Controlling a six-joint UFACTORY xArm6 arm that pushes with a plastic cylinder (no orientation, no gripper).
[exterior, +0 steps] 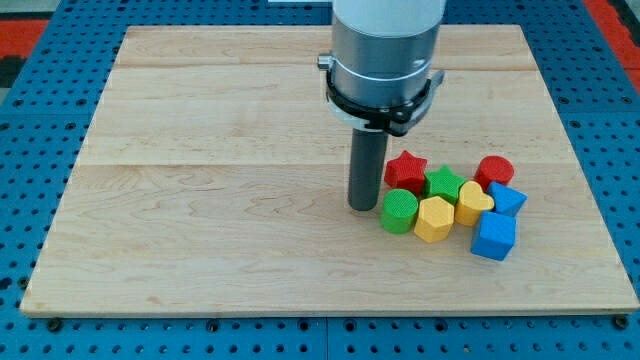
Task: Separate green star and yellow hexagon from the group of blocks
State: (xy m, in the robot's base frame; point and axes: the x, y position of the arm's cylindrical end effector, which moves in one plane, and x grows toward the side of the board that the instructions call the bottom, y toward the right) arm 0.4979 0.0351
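8 blocks cluster; my tip (pixel 363 207) sits left of green cylinder (pixel 399 211).

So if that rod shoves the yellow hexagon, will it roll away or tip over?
Probably neither: the yellow hexagon sits low on a flat face, so it should slide. Being packed against the green cylinder and yellow heart, it would likely nudge them. My tip stands left of the cluster.

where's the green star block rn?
The green star block sits in the cluster at the board's lower right, between the red star block on the view's left and the red cylinder block, just above the yellow hexagon block.
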